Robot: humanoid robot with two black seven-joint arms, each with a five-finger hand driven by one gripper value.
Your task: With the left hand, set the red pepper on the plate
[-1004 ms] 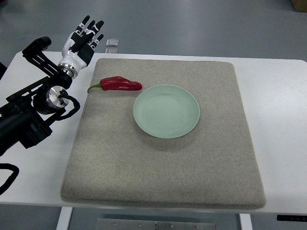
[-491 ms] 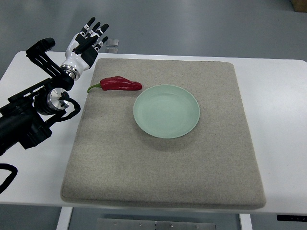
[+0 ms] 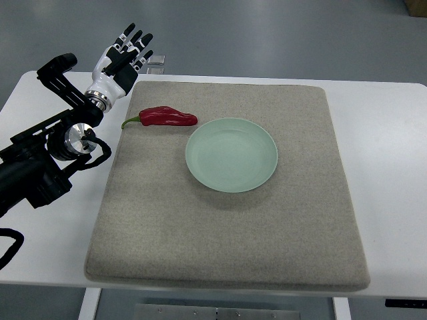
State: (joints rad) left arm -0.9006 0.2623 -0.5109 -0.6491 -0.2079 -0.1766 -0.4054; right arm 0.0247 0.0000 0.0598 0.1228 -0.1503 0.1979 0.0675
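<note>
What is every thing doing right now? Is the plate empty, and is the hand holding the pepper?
red pepper: lying on the mat, beside the plate, not held
plate: empty, flat on the mat
left hand: open, fingers spread, holding nothing, raised beyond the pepper
mat: spread flat on the table

- I am working in what looks like a lab or test room.
- My white table (image 3: 387,133) carries a plain grey mat (image 3: 227,227) laid across its middle.
- Beyond its far edge lies bare grey floor (image 3: 280,33).
</note>
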